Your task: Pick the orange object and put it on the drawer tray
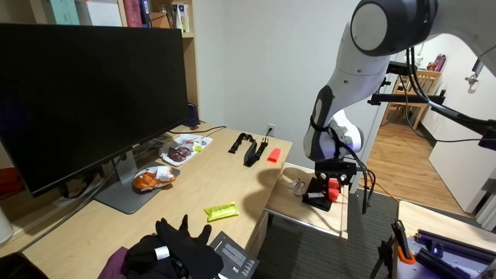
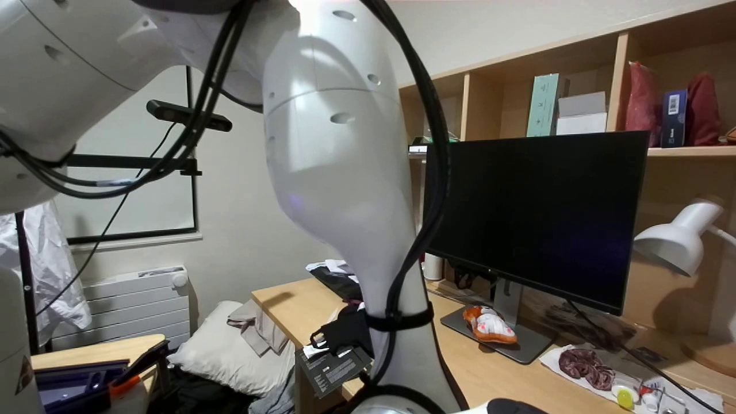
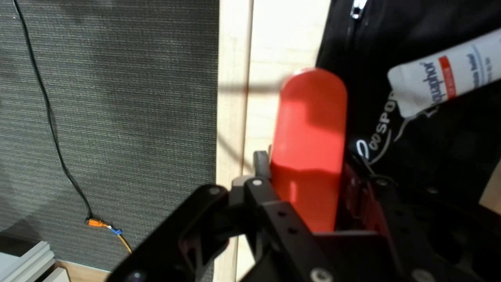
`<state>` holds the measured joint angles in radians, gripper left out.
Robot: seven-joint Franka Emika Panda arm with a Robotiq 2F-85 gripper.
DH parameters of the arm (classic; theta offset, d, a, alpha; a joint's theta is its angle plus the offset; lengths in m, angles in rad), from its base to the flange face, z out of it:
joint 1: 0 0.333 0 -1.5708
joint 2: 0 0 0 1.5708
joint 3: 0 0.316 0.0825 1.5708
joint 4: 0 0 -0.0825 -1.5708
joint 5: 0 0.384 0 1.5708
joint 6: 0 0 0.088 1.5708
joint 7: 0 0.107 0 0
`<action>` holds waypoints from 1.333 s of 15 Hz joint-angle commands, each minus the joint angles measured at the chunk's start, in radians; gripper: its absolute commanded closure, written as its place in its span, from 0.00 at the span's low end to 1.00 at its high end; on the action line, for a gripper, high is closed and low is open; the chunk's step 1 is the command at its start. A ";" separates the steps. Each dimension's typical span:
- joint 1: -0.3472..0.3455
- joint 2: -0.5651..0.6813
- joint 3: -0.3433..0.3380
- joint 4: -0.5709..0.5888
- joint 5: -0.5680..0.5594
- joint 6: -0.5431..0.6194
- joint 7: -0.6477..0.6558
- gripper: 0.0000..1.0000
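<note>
Robotiq gripper (image 3: 307,174): we see it opening around the red-orange block (image 3: 311,117).
Red-orange block: between the jaws, one end poking past them, over the drawer tray (image 1: 286,202) at the black pouch's (image 3: 375,47) edge; touching either, we can't tell.
Desk (image 1: 201,180): second red-orange piece (image 1: 274,155), well apart from gripper.

Over to the orange object (image 3: 309,129) now: plain, red-orange, elongated, shadowed in patches, pointing a rounded end to twelve o'clock in the wrist view, between the opening jaws toward six. Looking near upright in an exterior view, over the three o'clock side of the drawer tray (image 1: 292,207). Hard to tell whether touching it. Down to that drawer tray: pale wood, pulled out, showing an edge at nine o'clock.
</note>
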<state>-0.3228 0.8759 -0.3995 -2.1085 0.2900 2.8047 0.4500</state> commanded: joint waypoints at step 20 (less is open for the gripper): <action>0.009 -0.283 0.108 -0.138 0.056 -0.045 -0.060 0.00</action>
<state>-0.3133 0.7494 -0.3170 -2.1307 0.3236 2.7527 0.4448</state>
